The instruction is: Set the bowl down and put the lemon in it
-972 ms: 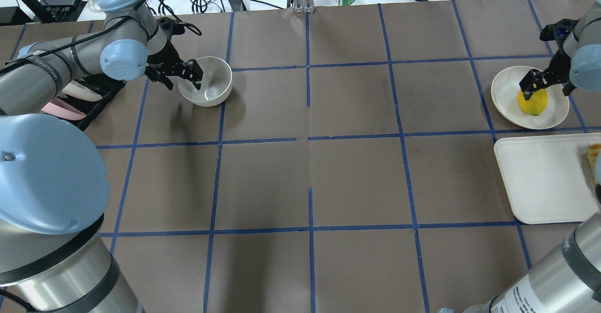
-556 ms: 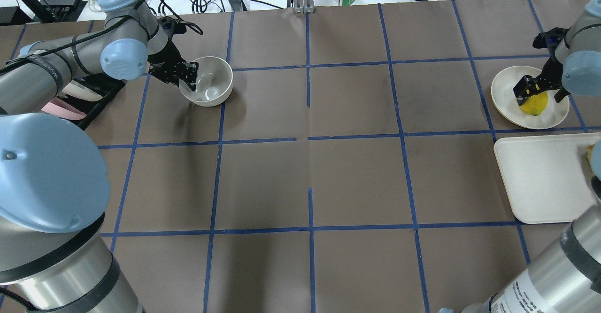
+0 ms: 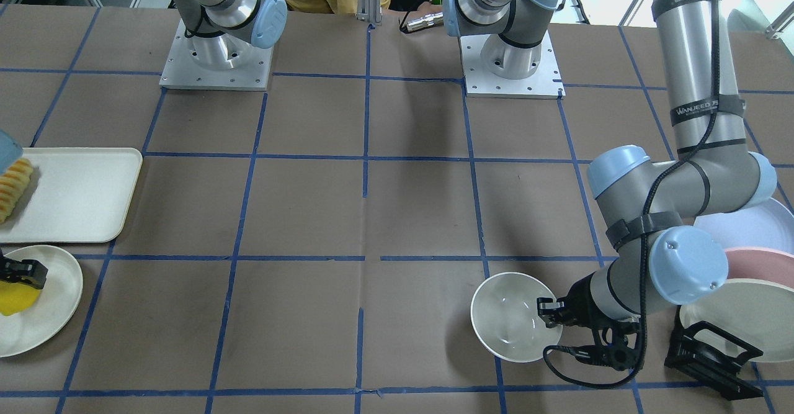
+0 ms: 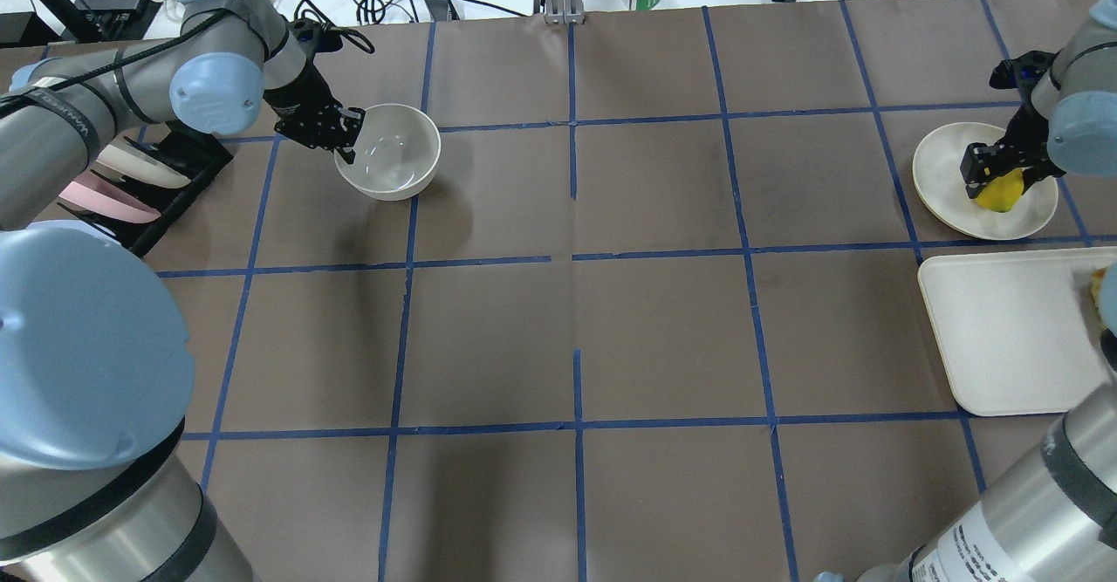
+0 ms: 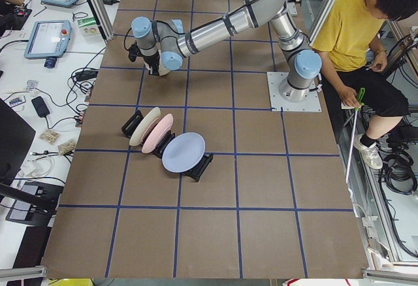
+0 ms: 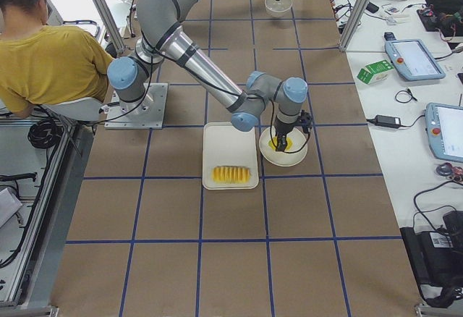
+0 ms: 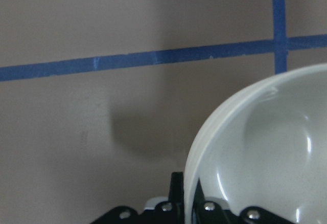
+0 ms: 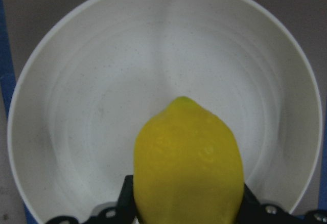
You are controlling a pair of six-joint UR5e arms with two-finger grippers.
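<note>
Item 1. Black rack point(image 4: 186, 163) at my far left, holding 3 plates point(image 5: 159, 133) on edge: 1 cream, 1 pink, 1 blue.

Item 2. My left gripper point(image 4: 349, 147), just to the right of the rack. It is clamped on the near-left rim of the bowl, 1 finger inside the wall and 1 outside (the wrist view shows the rim running down between them).

Item 3. Bowl point(image 4: 389, 161), off-white and glossy, with nothing in it. It is at the left part of the table, on the far side from my base. From the wrist view the rim looks tilted, and I cannot tell whether its base touches the table.

Item 4. Table point(image 4: 663, 329), covered in brown paper with a grid of blue tape lines.

Item 5. My right gripper point(image 4: 1000, 182), far to the right and well apart from the bowl. It is pinched on the lemon, with 1 finger on each flank.

Item 6. Lemon point(image 8: 186, 162), bright yellow, 1 pointed end facing away from the wrist camera. It is over the flat round plate point(image 4: 935, 161), but I cannot tell whether it touches it.

Item 7. Off-white tray point(image 4: 1003, 338), just beside the plate on the side nearer my base. It carries 1 ridged yellow-orange piece of bread.
</note>
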